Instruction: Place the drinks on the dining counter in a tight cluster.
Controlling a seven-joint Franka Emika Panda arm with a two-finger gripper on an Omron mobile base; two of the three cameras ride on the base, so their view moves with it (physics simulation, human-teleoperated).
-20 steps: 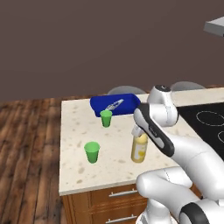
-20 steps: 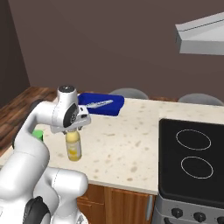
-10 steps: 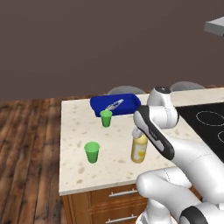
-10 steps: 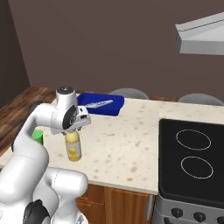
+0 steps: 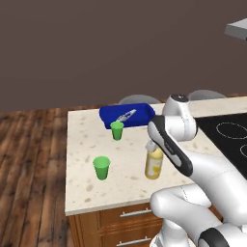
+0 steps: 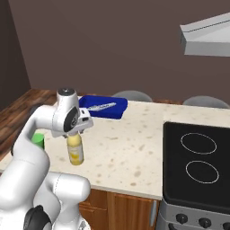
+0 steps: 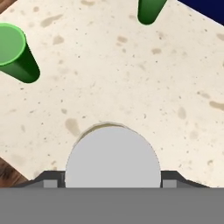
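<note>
Unmoved: labelled juice bottle (image 5: 154,164) under end effector (image 7: 112,178)

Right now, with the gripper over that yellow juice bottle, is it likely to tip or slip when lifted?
The juice bottle stands upright and is taller than wide, so a sideways nudge could probably tip it. Its smooth round white cap looks slippery to pinch. Gripper sits around its top, so a straight lift seems safer.

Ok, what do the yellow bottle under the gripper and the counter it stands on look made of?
The yellow juice bottle looks like smooth, glossy plastic with a matte white cap, though glass can't be ruled out. The dining counter looks like polished stone: beige with brown speckles, above wooden drawers.
</note>
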